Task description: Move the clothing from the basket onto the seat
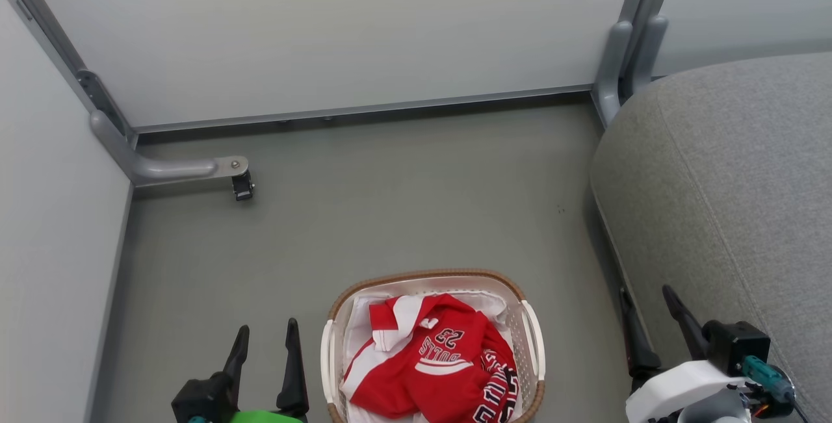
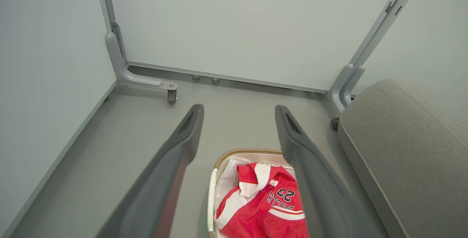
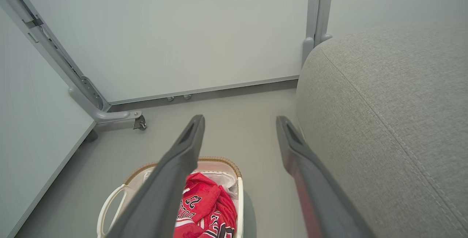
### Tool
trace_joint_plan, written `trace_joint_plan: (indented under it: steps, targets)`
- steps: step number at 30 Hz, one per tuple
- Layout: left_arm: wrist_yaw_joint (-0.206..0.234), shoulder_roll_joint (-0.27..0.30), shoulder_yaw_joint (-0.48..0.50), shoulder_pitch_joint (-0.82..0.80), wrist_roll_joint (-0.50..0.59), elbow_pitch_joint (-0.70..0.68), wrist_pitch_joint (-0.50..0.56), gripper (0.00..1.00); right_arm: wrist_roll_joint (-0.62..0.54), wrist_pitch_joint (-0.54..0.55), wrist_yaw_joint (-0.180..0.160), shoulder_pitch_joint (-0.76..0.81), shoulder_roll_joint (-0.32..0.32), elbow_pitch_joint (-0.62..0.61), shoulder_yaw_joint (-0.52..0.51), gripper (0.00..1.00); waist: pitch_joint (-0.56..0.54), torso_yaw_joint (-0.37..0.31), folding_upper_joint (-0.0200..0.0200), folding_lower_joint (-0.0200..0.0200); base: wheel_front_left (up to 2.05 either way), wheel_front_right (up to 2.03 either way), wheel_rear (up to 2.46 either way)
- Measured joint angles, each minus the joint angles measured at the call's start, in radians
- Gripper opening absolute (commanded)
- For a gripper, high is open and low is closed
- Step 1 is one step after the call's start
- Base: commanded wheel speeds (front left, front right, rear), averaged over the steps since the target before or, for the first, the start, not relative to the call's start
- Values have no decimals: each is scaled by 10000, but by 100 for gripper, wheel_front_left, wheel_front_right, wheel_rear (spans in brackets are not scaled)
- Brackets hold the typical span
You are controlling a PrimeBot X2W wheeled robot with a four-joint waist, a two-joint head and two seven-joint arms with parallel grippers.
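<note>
The white basket (image 1: 533,338) with its brown woven rim stands on the floor at the bottom centre of the head view. Inside lies the red clothing (image 1: 429,358): a garment with white trim and "BULLS 23" lettering (image 2: 278,197), and beside it one with black-and-white lettering (image 1: 497,387). The grey seat (image 1: 728,202) fills the right side. My left gripper (image 1: 266,335) is open, left of the basket and empty. My right gripper (image 1: 647,299) is open too, at the seat's edge. The basket (image 3: 239,194) and the seat (image 3: 384,102) also show in the right wrist view.
Pale partition panels (image 1: 325,33) close off the back and left. A grey metal foot with a caster (image 1: 242,184) juts onto the floor at the back left. Another grey post (image 1: 617,65) stands by the seat's far corner. Open grey floor (image 1: 403,202) lies beyond the basket.
</note>
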Motion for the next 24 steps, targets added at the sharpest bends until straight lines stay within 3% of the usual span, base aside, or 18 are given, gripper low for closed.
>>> trace_joint_plan:
  steps: [7, 15, 24]
  targets:
    - [-201, 2, -140, -462, 694, 48, -2, 100, -48, 0, 0, -271, 0, -230, -148, 100, 447, -24, 0, 0, 0, 0, 0]
    - [-765, 0, -545, -2198, 2006, 487, -2, 100, -127, -13, 0, -1033, 0, -654, -468, 100, 1423, -65, 0, 0, 0, 0, 0]
    - [-1216, 77, -1191, -4364, 2828, 2366, -6, 100, -46, -15, 0, -2220, -6, -1066, -694, 100, 3061, -330, 0, 0, 0, 0, 0]
